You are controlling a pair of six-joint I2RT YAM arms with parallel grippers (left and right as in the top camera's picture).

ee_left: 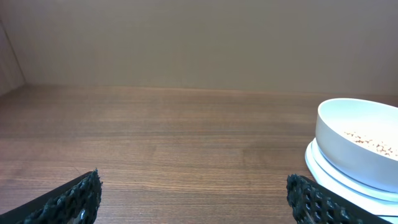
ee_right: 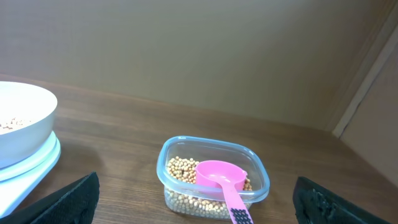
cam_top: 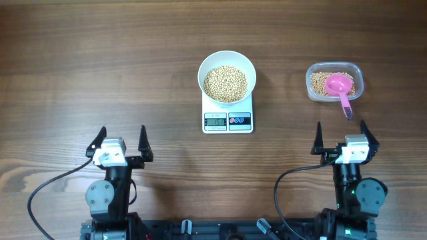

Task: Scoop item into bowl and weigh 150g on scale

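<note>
Left fingers: the left gripper (cam_top: 123,131) has its jaws spread wide with nothing between them. In the left wrist view both fingers (ee_left: 76,200) sit at the bottom corners of the frame, the left one over bare wood.
Right fingers: the right gripper (cam_top: 341,127) is likewise spread wide and empty, at the lower right of the overhead frame.
Nearest to the right gripper: the pink scoop (cam_top: 339,85), whose handle points down-frame toward it. The scoop is not touched, and its cup lies in the clear tub (cam_top: 309,83).
Tub contents: a shallow layer of beans (ee_right: 180,171) remains around the scoop.
Bowl: the white bowl (cam_top: 203,67) sits squarely on the scale (cam_top: 227,127) at upper centre of the overhead frame, well apart from both grippers.
Item in bowl: a mound of beans (cam_top: 225,85) covers the bottom of the bowl.
Scale display: lit, with digits too small to read.
Done, as judged: a fair load is already in the bowl, and the bowl is on the scale.
Left, as judged: whether the target weight is met cannot be told. If it is short, the right arm would have to pick up the scoop and add more.
Table (cam_top: 100,60): bare wood at the left.
</note>
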